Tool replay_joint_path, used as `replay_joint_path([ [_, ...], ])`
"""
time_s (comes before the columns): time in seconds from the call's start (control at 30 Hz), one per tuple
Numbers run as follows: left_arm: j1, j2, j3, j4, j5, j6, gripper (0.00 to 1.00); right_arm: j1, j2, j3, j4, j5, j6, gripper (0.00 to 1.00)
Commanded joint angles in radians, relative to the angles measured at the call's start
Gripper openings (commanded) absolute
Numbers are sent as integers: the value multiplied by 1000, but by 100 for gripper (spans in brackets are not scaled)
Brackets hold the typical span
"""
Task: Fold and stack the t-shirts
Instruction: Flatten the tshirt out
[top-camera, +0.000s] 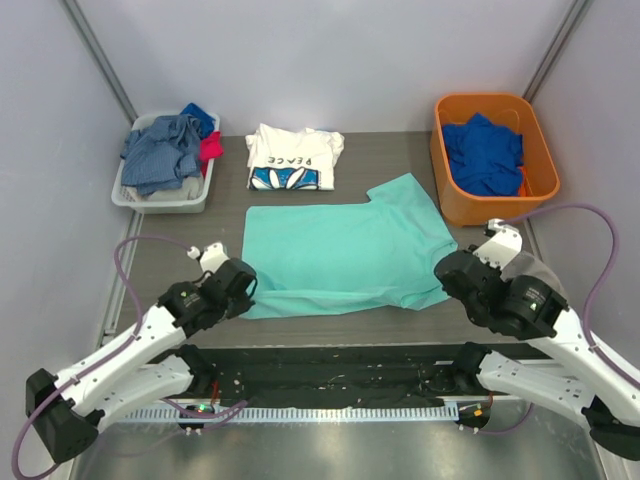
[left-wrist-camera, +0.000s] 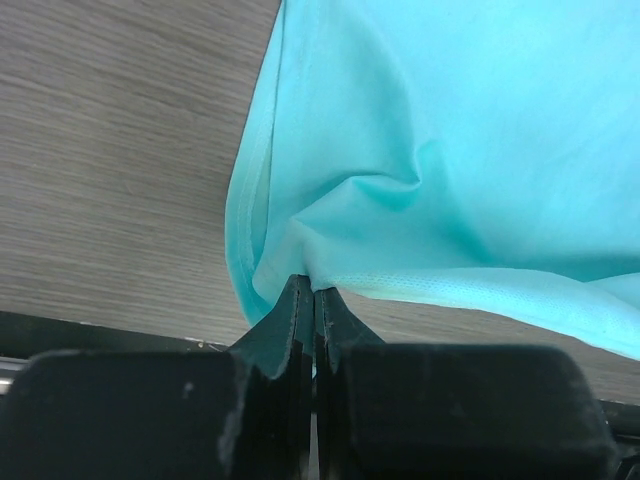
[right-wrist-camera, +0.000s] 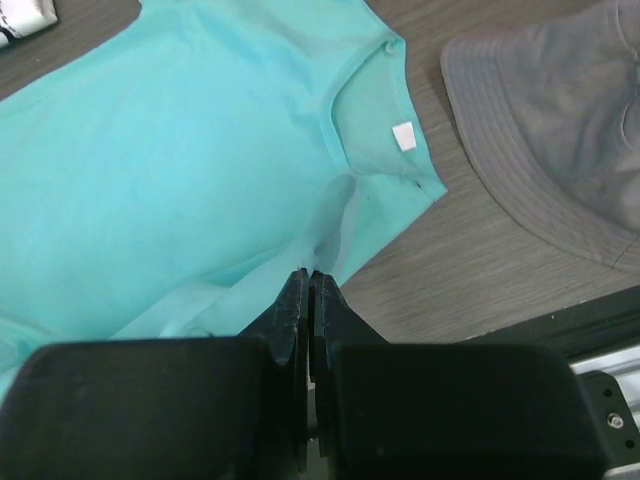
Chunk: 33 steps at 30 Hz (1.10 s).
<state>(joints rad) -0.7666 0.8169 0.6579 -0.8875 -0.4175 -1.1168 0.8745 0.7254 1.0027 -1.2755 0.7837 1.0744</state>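
Teal t-shirt (top-camera: 340, 250): spread flat mid-table, collar twd right, near edge rumpled.
White t-shirt (top-camera: 293, 160): folded, behind teal one, just apart.
Left gripper (left-wrist-camera: 313, 285): fingers together, pinching teal shirt's near-left corner.
Right gripper (right-wrist-camera: 310, 275): fingers together, pinching shirt edge nr collar.
Grey hat (right-wrist-camera: 560, 130): on table, right of collar.
Orange bin (top-camera: 450, 195): far right, blue garment (top-camera: 483, 152) inside.

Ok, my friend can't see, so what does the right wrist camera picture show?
The right end effector, closed, pinches the edge of a teal t-shirt beside its collar. The shirt lies spread on a grey table, white neck label showing, with a grey hat at the picture's right edge.
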Motion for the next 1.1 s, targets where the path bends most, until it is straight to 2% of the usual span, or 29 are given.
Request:
replay_joint_path([
  [0.0, -2, 40, 83, 15, -76, 35, 0, -3, 86, 86, 122, 110, -92, 1],
  [0.2, -2, 85, 198, 10, -125, 118, 0, -3, 127, 165, 241, 137, -204, 1],
  [0.27, -2, 96, 253, 2, -170, 161, 0, -3, 149, 209, 292, 169, -310, 1],
  [0.4, 0, 149, 483, -22, -251, 274, 0, -5, 206, 357, 454, 229, -506, 1],
  [0.6, 0, 231, 733, -33, -342, 437, 0, -6, 344, 554, 676, 267, -815, 1],
  [0.67, 1, 234, 822, -57, -334, 454, 0, -6, 371, 620, 661, 240, -841, 1],
  [0.8, 0, 136, 873, -102, -270, 447, 0, -5, 345, 741, 546, 120, -789, 1],
  [1.0, 0, -96, 757, -125, -144, 373, 0, -5, 192, 712, 415, -50, -728, 1],
  [1.07, 1, -180, 717, -129, -61, 362, 0, -6, 168, 721, 352, -102, -720, 1],
])
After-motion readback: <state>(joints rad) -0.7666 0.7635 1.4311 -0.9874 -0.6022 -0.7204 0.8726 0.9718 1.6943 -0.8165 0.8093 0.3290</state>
